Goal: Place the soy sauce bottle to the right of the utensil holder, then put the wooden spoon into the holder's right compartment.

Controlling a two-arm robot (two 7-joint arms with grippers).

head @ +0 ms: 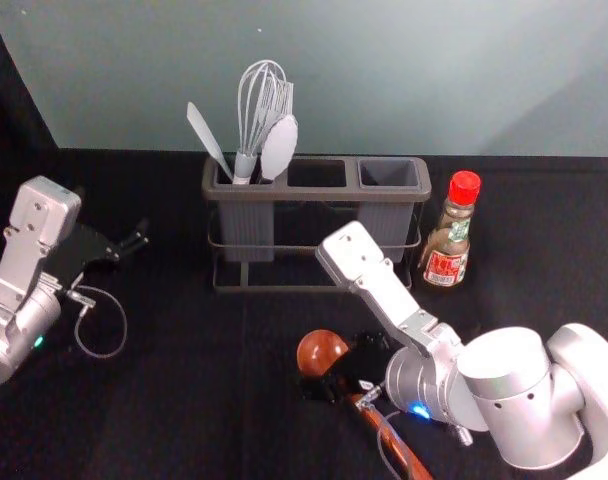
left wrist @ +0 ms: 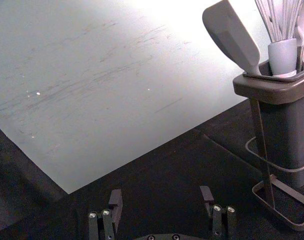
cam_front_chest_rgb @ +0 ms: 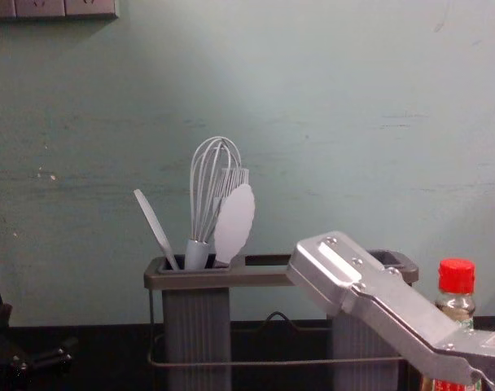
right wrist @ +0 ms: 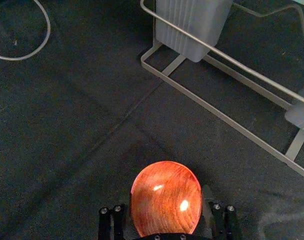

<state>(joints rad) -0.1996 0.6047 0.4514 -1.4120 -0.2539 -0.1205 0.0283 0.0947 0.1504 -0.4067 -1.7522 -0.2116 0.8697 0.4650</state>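
Brings silver right arm in from lower right of head view, right hand down at wooden spoon, close by the bowl. Has it mostly open; can't tell whether gripping. Has left hand off at left over the desk, fingers spread wide, holding nothing.

Looks done with step one: has soy sauce bottle upright, just right of utensil holder. Has whisk in left compartment. Leaves spoon to do: needs lifting, tilting upright and lowering into right compartment, empty as seen from above.

Gets handle running to lower right in head view; gets glossy wood grain on bowl in right wrist view. Adds switch panel at upper left in chest view, with bottle partly behind right arm.
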